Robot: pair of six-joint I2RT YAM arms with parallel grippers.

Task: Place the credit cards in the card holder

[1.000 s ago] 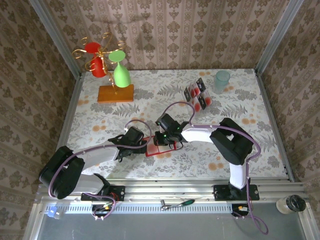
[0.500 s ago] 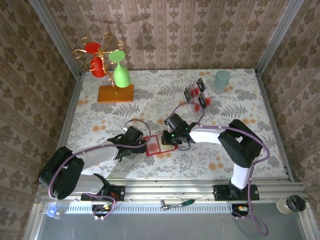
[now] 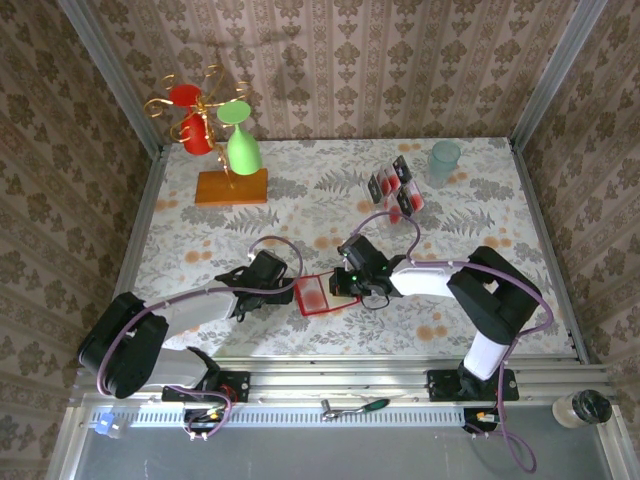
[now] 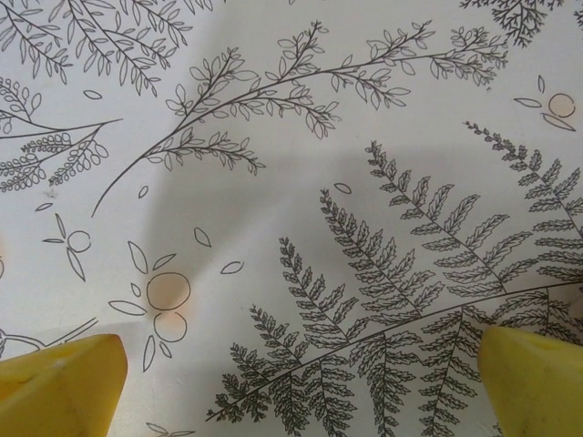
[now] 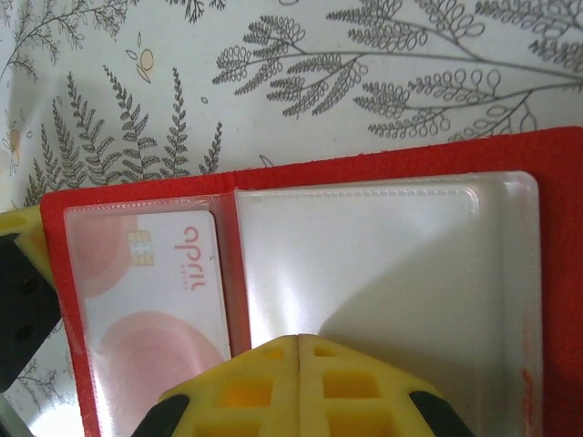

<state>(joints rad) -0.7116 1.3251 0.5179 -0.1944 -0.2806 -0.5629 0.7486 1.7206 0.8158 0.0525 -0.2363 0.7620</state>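
**Wallet open between grippers, one card in left pocket**

Top view: the wallet (image 3: 313,296) is seen lying open on the table (image 3: 480,250) at lower centre. It is flanked by the left gripper (image 3: 283,288) and the right gripper (image 3: 346,285). Its pockets are too small to be made out there. More cards (image 3: 403,176) are stood at upper right of centre, near a cup (image 3: 444,160). An orange block (image 3: 232,188) is set at upper left. All of these are well apart from the wallet.

Right wrist view: the wallet (image 5: 383,155) is spread across the frame, a red border around two clear pockets. One card (image 5: 150,291) is seated in the left pocket. The right pocket is washed by glare. The right gripper (image 5: 299,382) is seen at bottom centre, fingers pressed together with nothing seen between them, over the right pocket's lower part. Contact with the plastic cannot be told.

Left wrist view: the left gripper (image 4: 301,391) is shown with its fingers (image 4: 59,387) spread wide at the lower corners, with bare patterned table (image 4: 273,137) between them.

Room: the wallet is placed toward the near table edge but short of it. Open cloth is seen above it and to its right in the top view.

Cut off: the wallet's bottom edge is lost at the frame edge in the right wrist view. A yellow-and-black part at that view's left edge is seen against the wallet's corner and cannot be identified.
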